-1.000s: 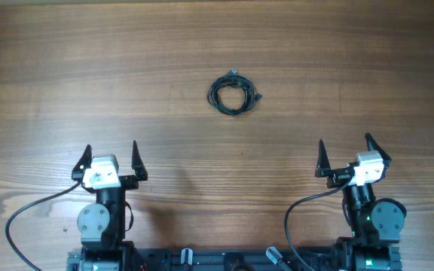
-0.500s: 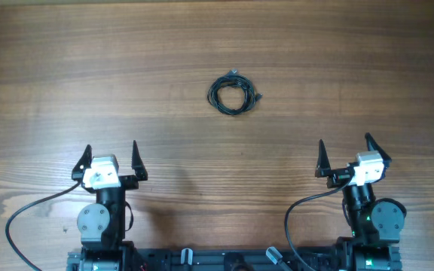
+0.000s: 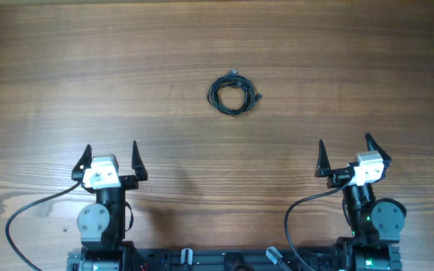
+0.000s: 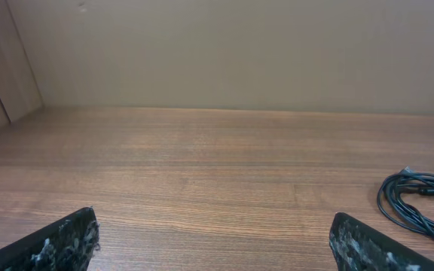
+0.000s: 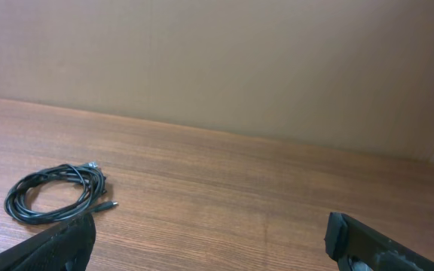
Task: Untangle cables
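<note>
with the left claw (image 3: 111,147) and right claw (image 3: 344,141) both released and empty, i would pinch one plug end (image 5: 111,204) of the thin black coiled cables (image 3: 233,94) first.

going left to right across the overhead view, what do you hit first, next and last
left gripper, jaws open → coiled bundle of black cables, farther up the table → right gripper, jaws open
</note>
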Motion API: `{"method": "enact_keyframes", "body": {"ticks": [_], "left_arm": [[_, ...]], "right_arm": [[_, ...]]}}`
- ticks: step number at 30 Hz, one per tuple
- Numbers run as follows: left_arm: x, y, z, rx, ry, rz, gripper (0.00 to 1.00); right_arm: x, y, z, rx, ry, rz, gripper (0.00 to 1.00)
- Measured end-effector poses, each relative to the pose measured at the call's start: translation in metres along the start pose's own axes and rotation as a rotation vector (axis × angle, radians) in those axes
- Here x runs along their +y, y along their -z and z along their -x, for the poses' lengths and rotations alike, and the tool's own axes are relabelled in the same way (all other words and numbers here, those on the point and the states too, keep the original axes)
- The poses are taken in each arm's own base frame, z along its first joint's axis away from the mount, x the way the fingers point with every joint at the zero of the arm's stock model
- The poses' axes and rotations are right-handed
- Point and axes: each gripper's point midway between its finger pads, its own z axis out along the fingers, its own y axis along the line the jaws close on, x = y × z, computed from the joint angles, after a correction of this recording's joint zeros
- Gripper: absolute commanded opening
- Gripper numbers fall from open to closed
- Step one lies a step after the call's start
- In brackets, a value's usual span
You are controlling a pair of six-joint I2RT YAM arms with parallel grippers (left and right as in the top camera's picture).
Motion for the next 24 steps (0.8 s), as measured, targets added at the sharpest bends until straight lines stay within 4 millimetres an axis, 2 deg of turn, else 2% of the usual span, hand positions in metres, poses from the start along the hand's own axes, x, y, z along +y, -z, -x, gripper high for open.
{"method": "enact_keyframes", "body": {"ticks": [17, 20, 23, 24], "left_arm": [[-0.003, 0.0, 0.005, -0.016, -0.014, -0.019, 1.0], [-0.005, 0.004, 0.013, -0.003, 0.012, -0.035, 1.0], [-0.003, 0.022, 0.054, -0.014, 0.023, -0.037, 1.0], [-0.003, 0.027, 0.062, -0.006, 0.022, -0.038, 1.0]], "right_arm": [[0.0, 0.0, 0.0, 0.0, 0.0, 0.0, 1.0], [0.0, 0.0, 0.0, 0.0, 0.0, 0.0, 1.0], [0.0, 0.0, 0.0, 0.0, 0.0, 0.0, 1.0], [0.0, 0.0, 0.0, 0.001, 0.0, 0.0, 1.0]]}}
